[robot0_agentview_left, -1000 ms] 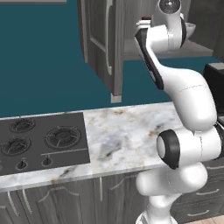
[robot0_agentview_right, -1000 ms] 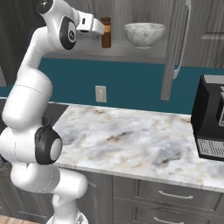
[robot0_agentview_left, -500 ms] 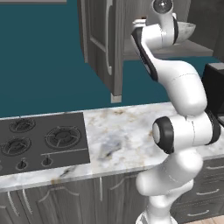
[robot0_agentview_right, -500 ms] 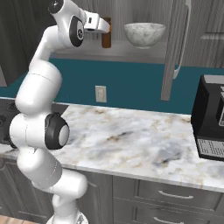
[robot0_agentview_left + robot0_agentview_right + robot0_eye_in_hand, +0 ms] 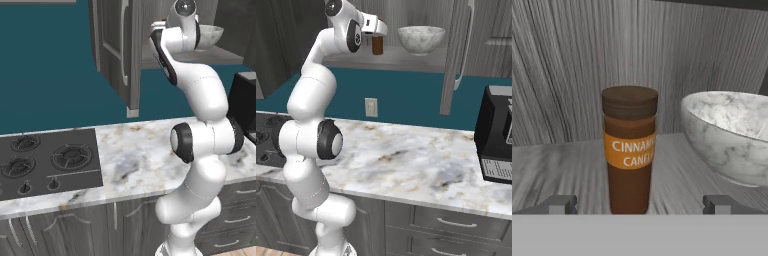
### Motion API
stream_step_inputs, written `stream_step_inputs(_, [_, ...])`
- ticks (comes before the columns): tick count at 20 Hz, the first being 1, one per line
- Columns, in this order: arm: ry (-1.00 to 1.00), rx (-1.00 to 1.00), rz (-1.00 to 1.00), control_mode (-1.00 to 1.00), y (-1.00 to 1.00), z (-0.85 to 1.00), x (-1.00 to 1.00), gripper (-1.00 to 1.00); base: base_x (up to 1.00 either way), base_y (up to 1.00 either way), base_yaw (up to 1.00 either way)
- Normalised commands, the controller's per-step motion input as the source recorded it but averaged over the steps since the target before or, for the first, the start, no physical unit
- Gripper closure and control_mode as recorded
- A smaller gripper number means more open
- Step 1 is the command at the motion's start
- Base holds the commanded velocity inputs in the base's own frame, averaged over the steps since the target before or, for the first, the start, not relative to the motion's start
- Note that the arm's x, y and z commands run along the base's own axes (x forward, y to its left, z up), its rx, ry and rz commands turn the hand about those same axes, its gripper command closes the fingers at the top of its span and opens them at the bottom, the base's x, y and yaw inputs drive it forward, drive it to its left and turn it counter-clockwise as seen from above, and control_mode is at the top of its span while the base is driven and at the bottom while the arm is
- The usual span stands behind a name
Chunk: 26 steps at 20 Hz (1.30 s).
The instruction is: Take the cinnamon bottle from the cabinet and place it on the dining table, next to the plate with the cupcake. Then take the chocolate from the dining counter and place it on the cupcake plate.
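Presently the cinnamon bottle (image 5: 629,150) stands upright, long axis vertical, cap up, label toward the hand, on the shelf of the cabinet (image 5: 572,70) beside a white speckled bowl (image 5: 732,135). The gripper (image 5: 637,204) is spread wide, holding nothing. Marble worktop (image 5: 416,160) below, teal wall (image 5: 45,65) behind.

Kitchen: black stove (image 5: 45,162), marble worktop (image 5: 421,162), wall cabinet (image 5: 117,50).

Hand view: you see the cinnamon bottle (image 5: 630,150) with its base cut off low in the frame, its label running out of sight round the side. The bowl (image 5: 732,137) is clipped by the right edge. Right base view: the wrist hides the bottle's cap; the coffee machine is cut off at right.
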Motion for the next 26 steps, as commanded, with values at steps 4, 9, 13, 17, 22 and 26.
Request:
stream_step_inputs(4, [0.0, 0.0, 0.05, -1.0, 0.0, -0.06, 0.23, -1.0, 0.0, 0.0, 0.0])
stream_step_inputs(9, [0.0, 0.0, 0.05, -1.0, 0.0, -0.11, 0.24, -1.0, 0.0, 0.0, 0.0])
stream_step_inputs(13, [-0.01, 0.0, 0.04, -1.0, -0.02, -0.06, 0.21, -1.0, 0.0, 0.0, 0.0])
stream_step_inputs(17, [-0.01, 0.0, 0.04, -1.0, -0.07, -0.01, 0.23, -1.0, 0.0, 0.0, 0.0])
stream_step_inputs(22, [0.0, 0.0, 0.03, -1.0, -0.11, 0.0, 0.22, -1.0, 0.0, 0.0, 0.0])
stream_step_inputs(26, [0.0, 0.0, 0.03, -1.0, -0.08, -0.03, 0.3, -1.0, 0.0, 0.0, 0.0])
